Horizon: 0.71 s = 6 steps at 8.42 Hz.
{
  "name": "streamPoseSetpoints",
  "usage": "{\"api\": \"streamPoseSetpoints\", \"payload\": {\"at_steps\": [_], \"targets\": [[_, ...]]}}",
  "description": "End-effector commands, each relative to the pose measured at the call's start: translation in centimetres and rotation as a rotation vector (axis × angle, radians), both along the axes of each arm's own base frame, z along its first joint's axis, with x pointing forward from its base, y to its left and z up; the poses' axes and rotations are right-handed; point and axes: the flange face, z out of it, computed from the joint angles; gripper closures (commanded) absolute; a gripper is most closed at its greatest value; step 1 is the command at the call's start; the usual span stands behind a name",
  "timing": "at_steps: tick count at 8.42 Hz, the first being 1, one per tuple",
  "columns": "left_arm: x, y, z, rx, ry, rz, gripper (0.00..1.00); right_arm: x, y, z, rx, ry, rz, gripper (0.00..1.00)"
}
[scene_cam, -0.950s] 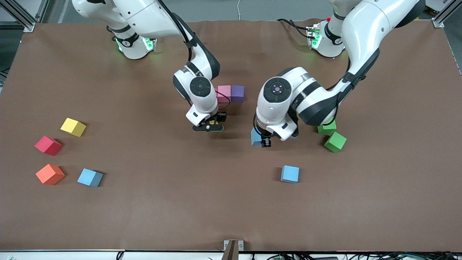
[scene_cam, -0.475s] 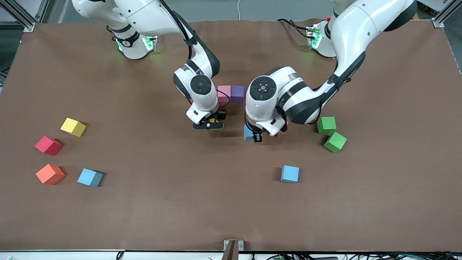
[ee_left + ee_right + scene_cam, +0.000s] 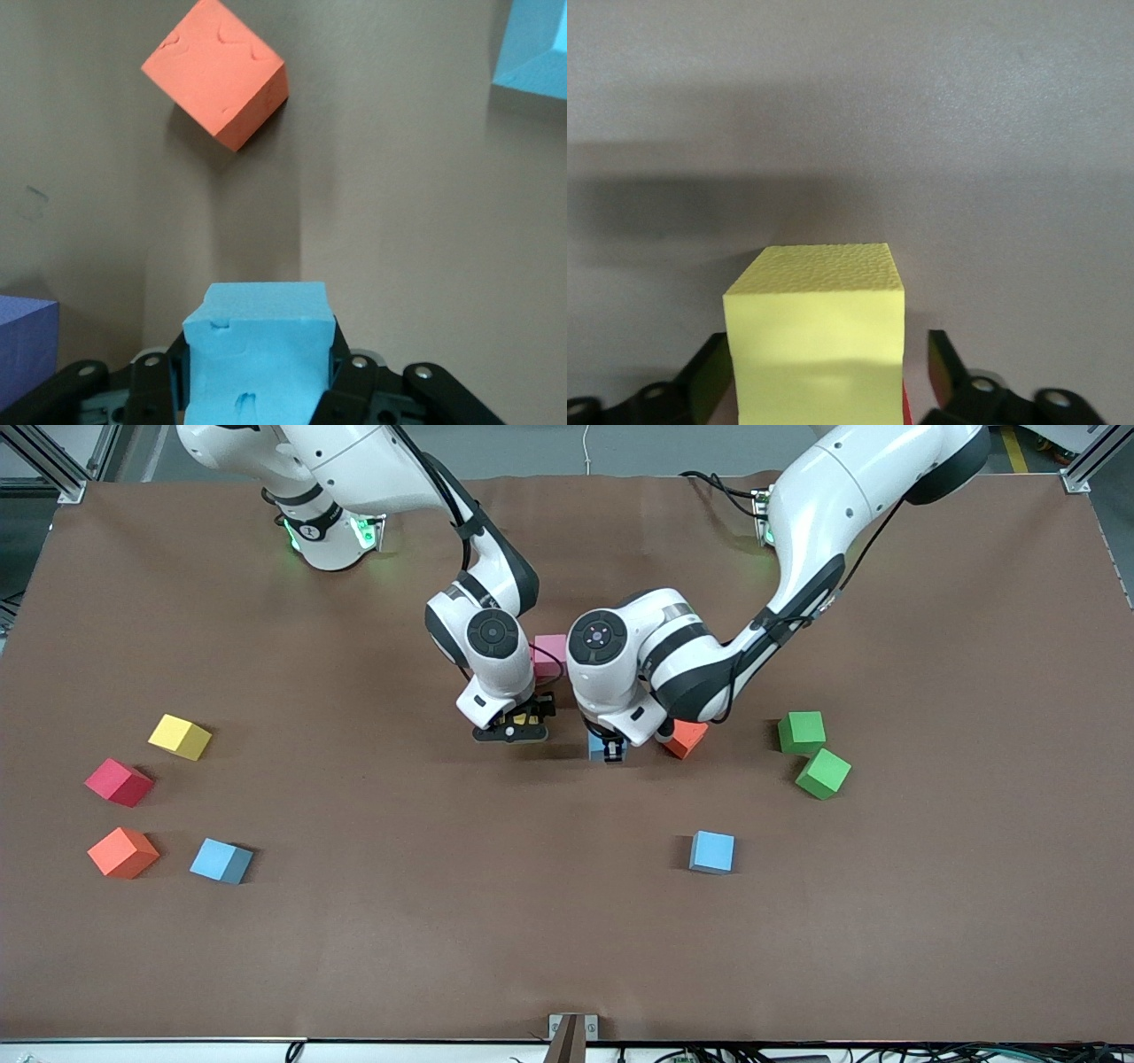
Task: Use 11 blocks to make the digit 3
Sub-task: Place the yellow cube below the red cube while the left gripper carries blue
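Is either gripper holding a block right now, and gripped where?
The left gripper clamps a light blue block by two opposite side faces. The right gripper stands open around a yellow block, not gripping it.

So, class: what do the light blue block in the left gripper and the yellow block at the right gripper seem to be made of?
Light blue block: probably foam, matte; small dents and nicks mark its face. Yellow block: likely the same foam, matte; fine pebbled grain, no shine.

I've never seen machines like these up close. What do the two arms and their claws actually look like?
Both arms are glossy white, rounded shells with black bands at the joints and round black caps on the wrists. Thin black cables run along them, and green lights glow at the bases. The left gripper and right gripper are small black two-finger claws.
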Motion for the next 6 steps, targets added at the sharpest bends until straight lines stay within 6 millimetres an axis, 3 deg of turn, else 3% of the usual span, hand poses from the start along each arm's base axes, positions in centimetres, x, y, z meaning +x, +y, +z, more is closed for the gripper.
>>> {"api": "streamPoseSetpoints", "payload": {"at_steps": [1,2,5,6], "targets": [[-0.3,-0.8,-0.2,-0.012,-0.006,0.019,0.71,0.0,-0.5,1.8,0.013,-0.012,-0.029,0.0],[-0.7,-1.5,-0.1,-0.023,-0.012,0.011,0.72,0.3,-0.7,2.5,0.021,-0.021,-0.038,0.0],[-0.8,-1.6,-0.1,-0.021,-0.015,0.015,0.71,3.0,-3.7,6.7,0.062,-0.009,-0.115,0.0],[-0.9,-1.6,-0.4,-0.019,-0.013,0.015,0.72,4.6,-6.1,8.5,0.066,-0.005,-0.145,0.0]]}}
